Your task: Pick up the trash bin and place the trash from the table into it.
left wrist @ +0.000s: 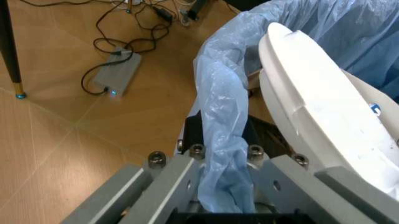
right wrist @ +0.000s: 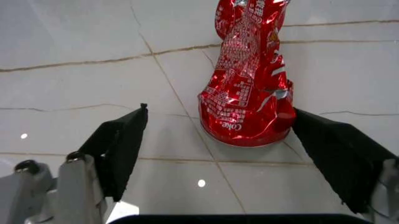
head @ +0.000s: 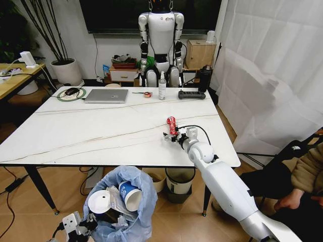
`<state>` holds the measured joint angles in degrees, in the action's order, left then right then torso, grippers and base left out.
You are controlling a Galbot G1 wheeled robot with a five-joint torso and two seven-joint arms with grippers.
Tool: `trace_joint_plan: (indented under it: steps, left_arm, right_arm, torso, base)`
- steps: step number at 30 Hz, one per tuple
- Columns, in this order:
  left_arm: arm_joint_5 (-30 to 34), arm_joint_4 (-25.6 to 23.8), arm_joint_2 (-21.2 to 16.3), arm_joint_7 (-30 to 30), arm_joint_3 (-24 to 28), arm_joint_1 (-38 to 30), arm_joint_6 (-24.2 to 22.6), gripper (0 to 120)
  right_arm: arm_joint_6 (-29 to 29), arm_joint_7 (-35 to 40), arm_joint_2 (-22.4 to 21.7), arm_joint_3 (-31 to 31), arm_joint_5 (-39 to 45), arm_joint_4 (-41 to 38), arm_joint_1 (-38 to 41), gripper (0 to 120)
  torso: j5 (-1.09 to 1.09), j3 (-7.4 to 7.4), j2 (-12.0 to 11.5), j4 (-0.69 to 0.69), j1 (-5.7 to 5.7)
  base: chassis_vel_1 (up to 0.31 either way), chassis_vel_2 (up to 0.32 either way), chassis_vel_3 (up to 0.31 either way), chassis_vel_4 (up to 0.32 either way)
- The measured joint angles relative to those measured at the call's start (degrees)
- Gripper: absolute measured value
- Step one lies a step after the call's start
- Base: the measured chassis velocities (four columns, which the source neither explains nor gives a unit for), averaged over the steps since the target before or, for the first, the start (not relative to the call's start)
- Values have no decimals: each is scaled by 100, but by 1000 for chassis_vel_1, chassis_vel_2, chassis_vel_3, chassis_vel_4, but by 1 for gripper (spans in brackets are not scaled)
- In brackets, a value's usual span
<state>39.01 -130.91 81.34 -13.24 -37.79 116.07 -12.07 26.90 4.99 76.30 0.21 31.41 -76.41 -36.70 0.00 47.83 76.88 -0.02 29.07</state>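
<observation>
The trash, a crushed red can (head: 171,124) (right wrist: 249,88), lies on the table (head: 75,128) near its front right. My right gripper (head: 172,135) (right wrist: 219,112) is open around the can's near end, which sits closer to one finger (right wrist: 337,154) than the other. Below the table's front edge hangs the trash bin (head: 126,212), lined with a light-blue bag (left wrist: 218,121). My left gripper (head: 81,227) (left wrist: 225,186) is shut on the bag at the bin's rim. Inside the bin are a white lid (head: 99,200) (left wrist: 324,116) and a blue-white paper cup (head: 130,194).
At the table's far edge are a silver laptop (head: 106,96), a spray bottle (head: 162,86), a tape roll (head: 147,94) and a black controller (head: 191,94). A grey bin (head: 179,182) stands under the table. A person (head: 303,176) sits at the right. A power adapter (left wrist: 118,72) lies on the floor.
</observation>
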Motion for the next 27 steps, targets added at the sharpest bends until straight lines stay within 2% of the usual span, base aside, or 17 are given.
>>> trace_joint_plan:
  steps: [1, 5, 7, 9, 11, 21, 23, 26, 27]
  left_arm:
    - [0, 0, 0, 0, 0, 0, 0, 0]
    - [6, 13, -2, 1, -3, -16, 0, 0]
    - [6, 19, 1, 0, -1, -22, 0, 0]
    - [8, 34, 6, 1, 4, -37, 1, 0]
    - [12, 48, 7, 1, 6, -46, 0, 0]
    - [29, 112, -8, 0, -3, -76, 0, 0]
    - [37, 120, -17, 0, -4, -82, -1, 0]
    - [64, 120, -46, -2, -5, -94, -9, 0]
    - [64, 120, -46, -2, -5, -94, -9, 0]
  right_arm:
    - [0, 0, 0, 0, 0, 0, 0, 84]
    - [-44, -7, 42, 26, -1, 135, 43, 64]
    - [-47, -8, 51, 26, -1, 163, 58, 60]
    - [-57, -7, 73, 19, -1, 228, 89, 50]
    - [-63, -7, 103, 14, -4, 293, 120, 45]
    - [-188, -136, 60, -34, 108, 275, 148, 43]
    - [-308, -230, -22, -67, 342, 70, 108, 43]
    - [-513, -319, -367, -211, 1156, -605, -19, 43]
    - [-513, -319, -367, -211, 1156, -605, -19, 43]
  torso:
    - [0, 0, 0, 0, 0]
    - [-1, -1, 0, 0, 0]
    - [0, -1, 0, -1, 0]
    - [0, -1, 0, -1, 0]
    - [0, -1, 1, 0, 0]
    - [0, 1, 0, 0, 0]
    - [4, 2, 0, 0, 1]
    - [0, 0, 0, 3, 0]
    - [0, 0, 0, 3, 0]
  base:
    - [0, 0, 0, 0]
    - [0, 0, 0, 0]
    - [0, 0, 0, 0]
    - [0, 0, 0, 0]
    - [0, 0, 0, 0]
    - [0, 0, 0, 0]
    - [0, 0, 0, 0]
    - [0, 0, 0, 0]
    - [0, 0, 0, 0]
